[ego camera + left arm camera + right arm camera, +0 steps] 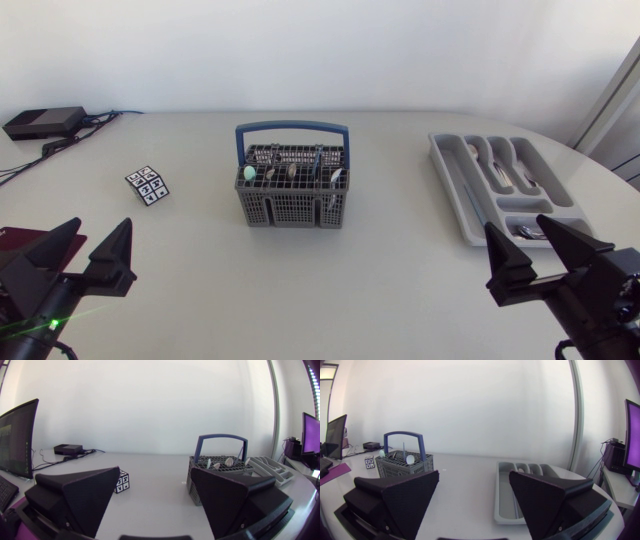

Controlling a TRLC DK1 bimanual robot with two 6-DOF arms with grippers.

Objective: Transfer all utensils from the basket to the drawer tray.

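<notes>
While both arms rest low at the counter's (330,290) front, left gripper (103,222) & right gripper (515,222) gape wide, holding nothing. Utensils (290,172) stand upright in the grey basket (292,210), mid-counter; drawer tray (452,190) lies well to its right, some cutlery (505,170) already in it. Prob. stiff, light, slippery: pinch a neck just above the rim. Left wrist view shows spoon bowls (220,464) poking up; head view alone shows the tray's contents plainly.

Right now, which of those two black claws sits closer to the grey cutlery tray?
The right gripper, right by the drawer tray's near end; the left gripper is across the table, beyond the basket.
</notes>
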